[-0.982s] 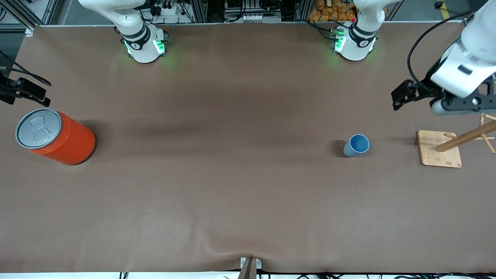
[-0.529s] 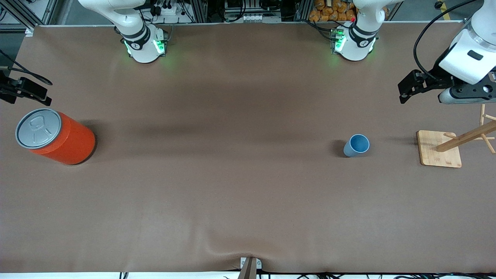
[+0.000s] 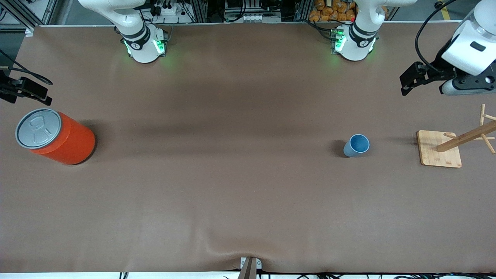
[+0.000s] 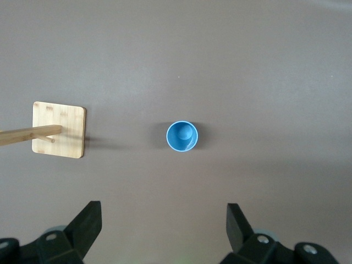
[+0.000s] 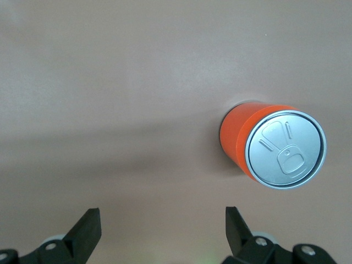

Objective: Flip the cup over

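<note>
Left claw point(image 4: 162, 231) agape above upright cup point(image 4: 182, 136)

From the left wrist camera I see the small light-blue tapered plastic cup point(image 4: 182, 136) standing upright, mouth up, on the brown table covering point(image 4: 264, 66). A square bamboo base point(image 4: 59, 130) carrying a wooden rod point(image 4: 27, 134) lies apart from it. The left gripper point(image 4: 164, 228) hangs above the table with its black fingers point(image 4: 82, 228) spread wide, holding nothing.

One cup point(image 3: 357, 145), one orange can point(image 3: 54, 136), one wooden rack point(image 3: 453, 148), two arms.
</note>
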